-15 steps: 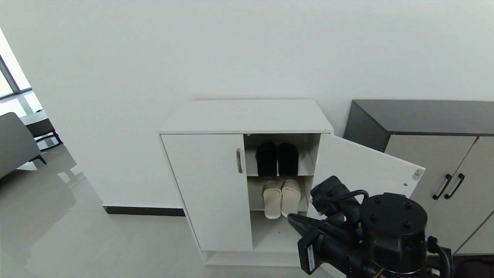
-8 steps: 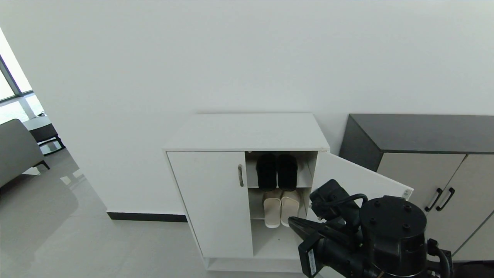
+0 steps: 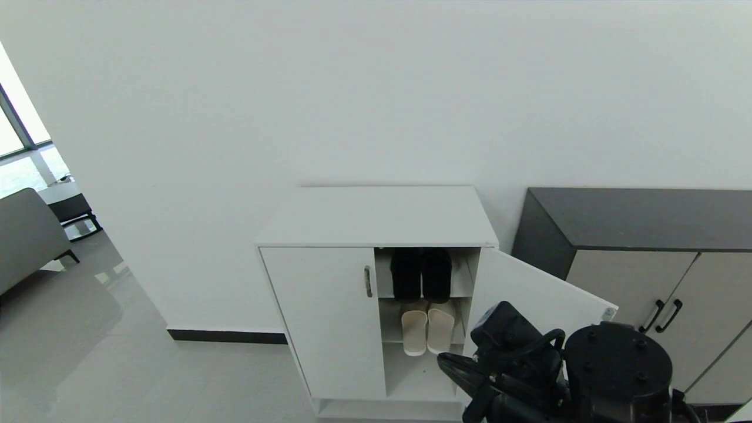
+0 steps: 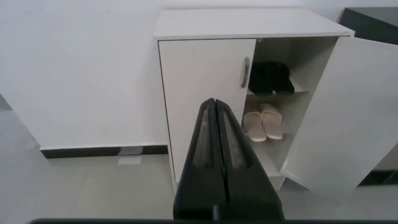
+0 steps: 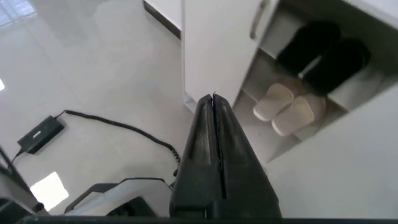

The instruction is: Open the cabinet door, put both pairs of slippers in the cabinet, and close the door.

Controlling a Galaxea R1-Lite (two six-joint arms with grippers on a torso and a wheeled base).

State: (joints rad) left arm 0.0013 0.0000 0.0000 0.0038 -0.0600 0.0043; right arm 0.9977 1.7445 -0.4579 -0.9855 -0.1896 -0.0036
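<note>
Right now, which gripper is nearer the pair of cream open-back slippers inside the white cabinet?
Right. The right gripper is close in front of the cream slippers; the left gripper is farther back, facing the cabinet's closed door.

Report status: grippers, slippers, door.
Left gripper shut, empty; right gripper shut, empty. Black slippers on upper shelf, beige slippers on shelf below. Right door open, left door shut. Black cable on floor, apart from cabinet.

In the head view the black slippers (image 3: pixel 421 275) have their far ends hidden under the cabinet (image 3: pixel 376 214) top. The right arm (image 3: pixel 617 370) covers the lower corner of the open door (image 3: pixel 529 288) (its outer face is turned away). The dark sideboard (image 3: pixel 634 217) is cut off by the right edge.
</note>
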